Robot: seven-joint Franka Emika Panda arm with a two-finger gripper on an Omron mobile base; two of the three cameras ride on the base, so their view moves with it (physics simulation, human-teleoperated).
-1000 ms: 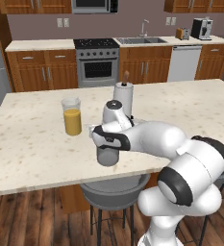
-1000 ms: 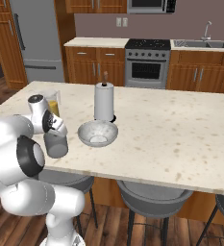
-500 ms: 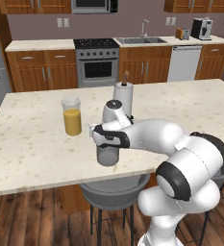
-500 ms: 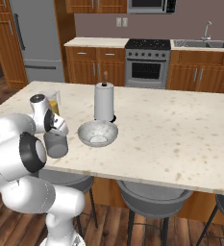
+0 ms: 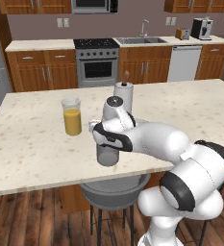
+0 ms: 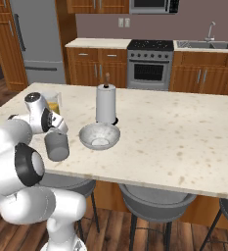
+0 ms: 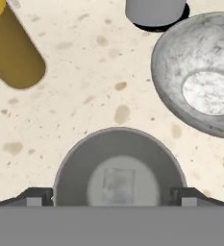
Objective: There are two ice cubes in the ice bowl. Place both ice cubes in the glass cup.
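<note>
Landmark: glass cup, standing on the counter near its front edge.
Gripper: directly above the glass cup, pointing straight down into it; fingertips spread wide, one beyond each side of the cup's rim; nothing between them.
Ice cube: one pale square lying flat on the cup's floor, centred between the two tips and below them; free of the fingers.
Second cube: cannot tell; no separate cube made out in the cup or elsewhere.
Ice bowl: just beside the glass cup, apart from it, toward the upper right in the hand view; in the right base view, immediately right of the cup, bowl. Pale patch at its bottom; whether cube or bare floor, unclear.
Paper towel roll: white cylinder with brown knob, just behind the ice bowl, farther from the cup.
Orange glass: behind and to the left of the cup in the left base view, well apart from the bowl.
Key relation: ice bowl lies to the side of the hand, one short sideways reach from above the cup; lift first, since the tips straddle the rim.
Progress, as judged: at least one cube delivered; likely next, a check of the bowl for the other.
</note>
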